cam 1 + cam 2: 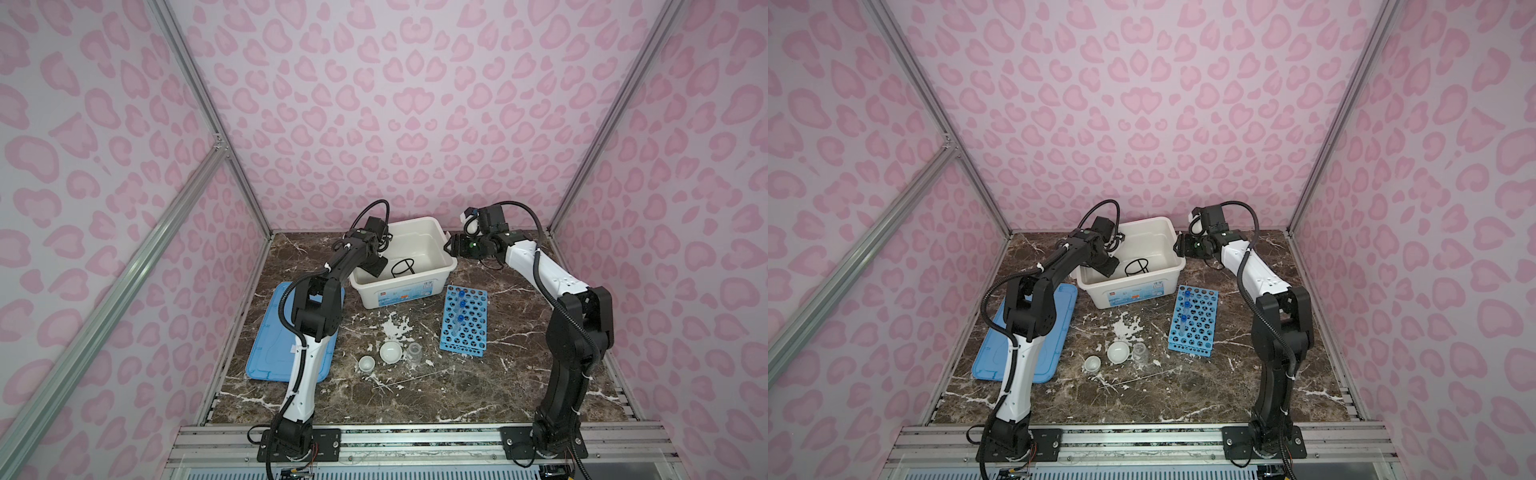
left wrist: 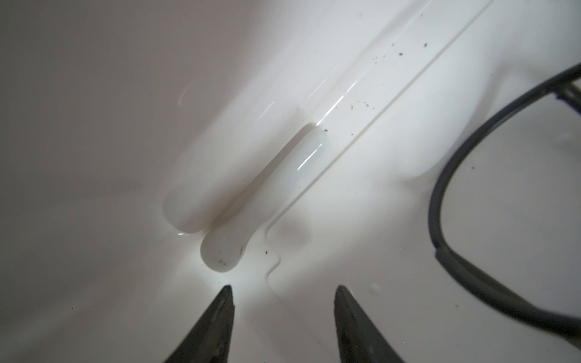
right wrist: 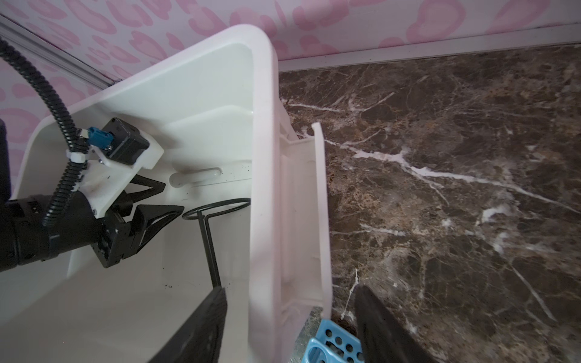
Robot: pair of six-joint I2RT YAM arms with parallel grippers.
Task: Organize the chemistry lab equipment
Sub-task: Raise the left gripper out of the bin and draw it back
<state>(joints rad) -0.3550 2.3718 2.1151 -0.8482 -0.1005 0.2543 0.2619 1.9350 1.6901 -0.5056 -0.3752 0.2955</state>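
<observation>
Left gripper [image 2: 284, 287] spread, pestle [image 2: 267, 195] loose in box [image 1: 370, 296]

Your left jaws stood apart and empty, tips just short of the pestle, which lay flat along the box wall, near the ring stand [image 1: 402, 268]. Your right gripper [image 3: 290, 290] straddled the box's side handle, spread, clasping nothing. Cup [image 1: 366, 365], dish [image 1: 391, 351] and beaker [image 1: 414, 351] sat on the table [image 1: 457, 395] in front; tubes [image 1: 460, 305] sat in the rack [image 1: 469, 332].

The dark, marble-patterned tabletop [image 1: 457, 395] carries six things directly. A white storage box [image 1: 399, 291] stands at the back, near the middle. A flat blue lid [image 1: 270, 353] lies along the left edge. A blue perforated rack [image 1: 469, 332] lies right of the middle, just in front of the box's right corner. Nearer the front, a white cup [image 1: 366, 364], a white shallow dish [image 1: 391, 352] and a clear small beaker [image 1: 414, 351] stand in a close row.
</observation>
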